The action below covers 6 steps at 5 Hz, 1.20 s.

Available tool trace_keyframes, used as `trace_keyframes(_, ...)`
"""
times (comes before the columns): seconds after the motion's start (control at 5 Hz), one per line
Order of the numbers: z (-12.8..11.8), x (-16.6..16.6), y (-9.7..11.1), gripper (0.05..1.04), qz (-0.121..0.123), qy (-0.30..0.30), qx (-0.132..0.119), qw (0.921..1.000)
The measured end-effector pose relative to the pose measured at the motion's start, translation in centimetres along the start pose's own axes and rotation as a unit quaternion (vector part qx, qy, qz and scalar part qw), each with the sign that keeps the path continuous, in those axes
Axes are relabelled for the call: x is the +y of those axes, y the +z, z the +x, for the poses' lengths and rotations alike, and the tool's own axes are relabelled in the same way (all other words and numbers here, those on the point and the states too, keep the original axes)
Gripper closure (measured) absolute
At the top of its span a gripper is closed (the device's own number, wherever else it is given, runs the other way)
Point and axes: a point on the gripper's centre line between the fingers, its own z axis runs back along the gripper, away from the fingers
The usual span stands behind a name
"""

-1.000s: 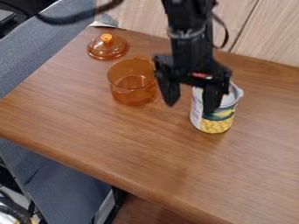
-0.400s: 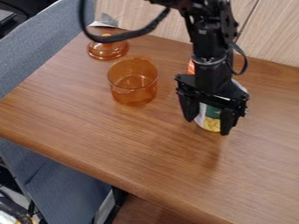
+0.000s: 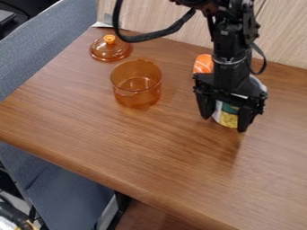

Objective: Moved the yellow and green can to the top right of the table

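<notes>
- My gripper [image 3: 224,123] is spread wide, straddling the can [image 3: 228,119]; can't tell if it's actually clamping.
- Can's on the table's [image 3: 150,148] right side, toward the back.
- Probably heavy if full, stiff, slick; I'd grab mid-body.
- Label: yellow and green, no writing I can make out.

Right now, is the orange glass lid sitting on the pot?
No, the lid lies on the table beyond the pot, beside it.
</notes>
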Motion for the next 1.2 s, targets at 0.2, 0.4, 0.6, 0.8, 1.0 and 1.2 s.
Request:
trace_keyframes(0.2,1.4,-0.2,-0.4,0.083,-0.005,0.006,-0.008,0.9999)
trace_keyframes(0.4,3.6,0.1,-0.1,0.083,-0.011,0.020,-0.029,0.9993)
trace_keyframes(0.6,5.3,0.3,-0.4,0.083,-0.013,0.025,-0.037,0.9989)
trace_keyframes(0.8,6.7,0.4,-0.7,0.083,-0.014,0.028,-0.040,0.9987)
trace_keyframes(1.0,8.0,1.0,-0.7,0.083,-0.010,0.033,-0.045,0.9984)
trace_keyframes(1.2,8.7,1.4,-0.4,0.083,-0.008,0.034,-0.054,0.9980)
